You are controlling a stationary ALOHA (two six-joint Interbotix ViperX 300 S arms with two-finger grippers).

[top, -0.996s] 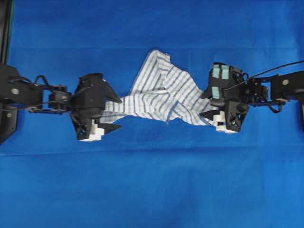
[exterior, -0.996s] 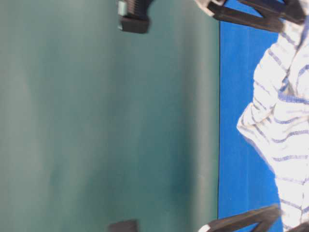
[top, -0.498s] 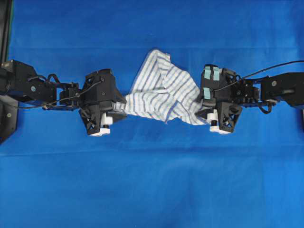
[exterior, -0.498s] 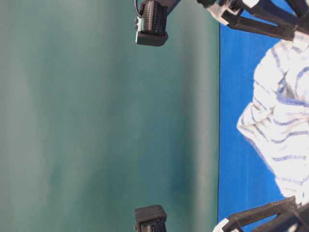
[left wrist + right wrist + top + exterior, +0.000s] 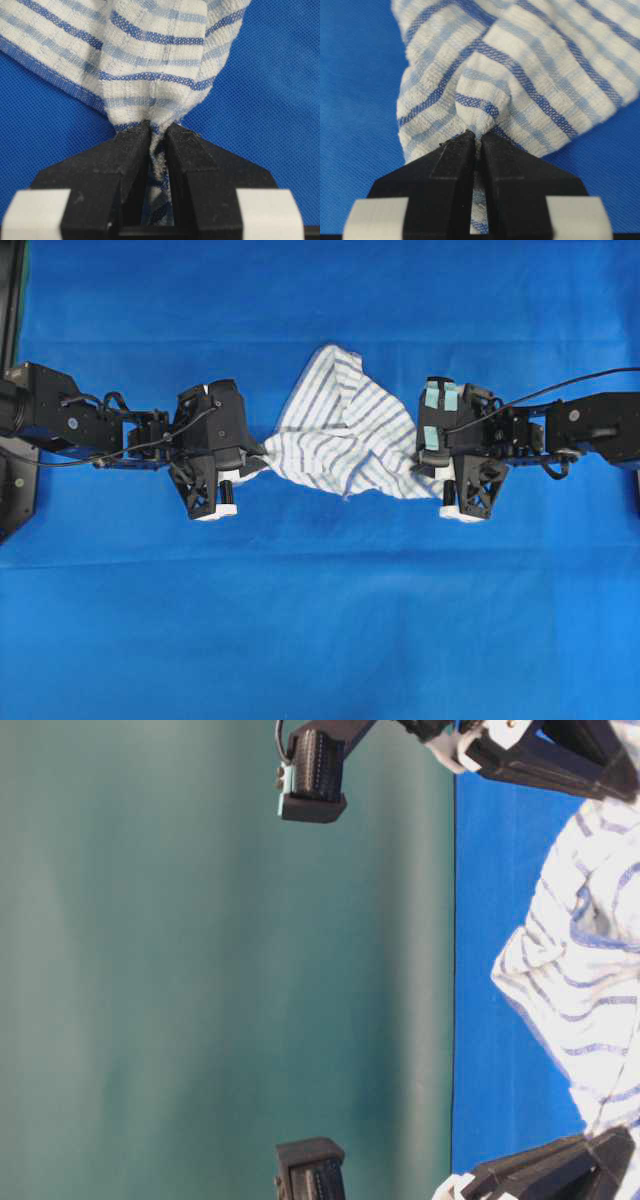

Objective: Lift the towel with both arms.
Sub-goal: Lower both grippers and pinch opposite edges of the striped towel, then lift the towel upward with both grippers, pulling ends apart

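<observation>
Both tools are clamped down now. The left tool [image 5: 156, 134] has its black fingers [image 5: 125, 150] pinched nearly together with a bunched fold of the striped towel [image 5: 340, 435] squeezed between the tips, and the right tool [image 5: 476, 137] has the same narrow bite on the opposite end. From overhead the towel lies crumpled on the blue counter [image 5: 320, 620], stretched between the two tools — the left tool [image 5: 250, 455] at one corner, the right tool [image 5: 428, 475] at the other, the loose bulk heaped between them and a little beyond their tips.

As for handling, this looks like thin woven cotton, light and thoroughly limp. It should weigh next to nothing, and it will sag in the middle and hang from wherever it is pinched. No fragility to worry about; the risk I see is slip, since each tool holds only a small gather right at the fingertips. The ends are the sensible places to take hold, and a deeper bite past the hem — more cloth between the fingers — would be safer. Raising both sides evenly should keep either corner from tugging free.
</observation>
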